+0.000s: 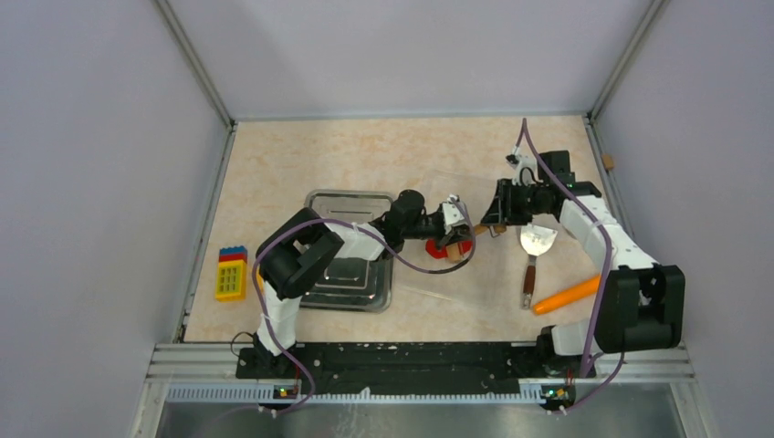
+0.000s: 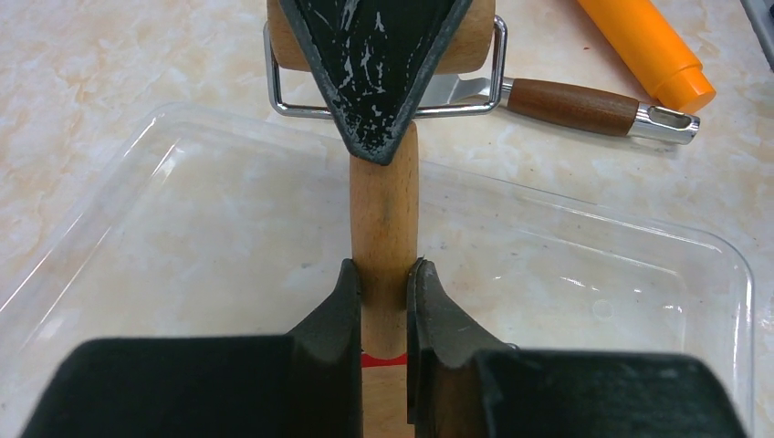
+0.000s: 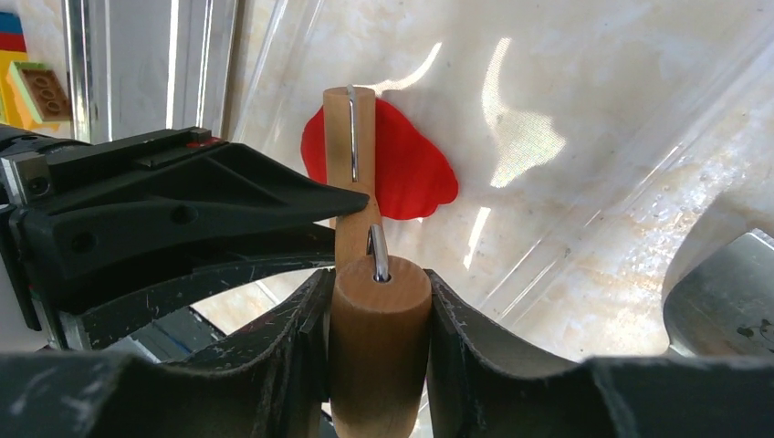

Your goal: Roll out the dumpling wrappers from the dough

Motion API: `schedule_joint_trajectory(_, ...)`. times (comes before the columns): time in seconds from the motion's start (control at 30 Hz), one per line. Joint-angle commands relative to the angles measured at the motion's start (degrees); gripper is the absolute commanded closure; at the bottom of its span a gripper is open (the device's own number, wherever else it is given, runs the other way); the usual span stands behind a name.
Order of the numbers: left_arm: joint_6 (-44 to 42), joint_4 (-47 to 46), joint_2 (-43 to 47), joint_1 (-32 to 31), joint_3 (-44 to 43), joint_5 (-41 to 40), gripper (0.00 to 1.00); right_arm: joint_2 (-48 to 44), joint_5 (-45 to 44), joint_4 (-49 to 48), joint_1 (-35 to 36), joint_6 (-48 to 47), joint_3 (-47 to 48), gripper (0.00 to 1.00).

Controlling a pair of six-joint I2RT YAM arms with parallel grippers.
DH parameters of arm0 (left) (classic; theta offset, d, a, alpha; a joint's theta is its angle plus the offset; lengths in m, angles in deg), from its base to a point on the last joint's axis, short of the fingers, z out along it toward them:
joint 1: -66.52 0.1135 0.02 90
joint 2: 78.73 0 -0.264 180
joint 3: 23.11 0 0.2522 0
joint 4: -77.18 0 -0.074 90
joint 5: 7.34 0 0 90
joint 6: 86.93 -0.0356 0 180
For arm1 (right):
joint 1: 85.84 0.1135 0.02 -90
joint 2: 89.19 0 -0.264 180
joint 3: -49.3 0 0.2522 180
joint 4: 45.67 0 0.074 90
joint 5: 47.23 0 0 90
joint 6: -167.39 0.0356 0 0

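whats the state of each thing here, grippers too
clear plastic tray: lying flat
bright red clay dough: pressed into an irregular flat sheet on the tray
wooden roller with a wire frame: held over the dough, contact unclear
left gripper: shut on the roller's handle
right gripper: opening around the roller's barrel
metal spatula with a wooden handle: lying loose, untouched
orange plastic rolling pin: lying loose

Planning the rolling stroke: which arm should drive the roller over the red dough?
Left, probably: the left gripper clamps the wooden handle above the dough; the right gripper is opening around the roller barrel.
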Motion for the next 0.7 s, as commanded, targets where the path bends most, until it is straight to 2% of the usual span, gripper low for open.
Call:
schedule_joint_trajectory(0.0, -0.29, -3.31, 0.13, -0.37, -1.58, 3.31, 1.0, 1.13, -0.27, -0.68, -0.1, 0.05, 1.1, 0.61)
schedule_joint_trajectory(0.17, -0.02, -2.98, 0.11, -0.45, -1.6, 3.1, 1.0, 2.64, 3.68, -2.41, -0.11, 2.27, 0.69, 0.59)
schedule_joint_trajectory(0.37, 0.2, -2.71, 0.2, -0.54, -2.0, 2.93, 1.0, 3.85, 6.49, -3.77, -0.14, 4.37, -0.44, 0.51)
schedule_joint_trajectory(0.67, 0.36, -2.28, -0.07, -0.55, -2.73, 3.01, 1.0, 3.86, 6.36, -3.71, 0.93, 3.57, -1.94, 0.55)
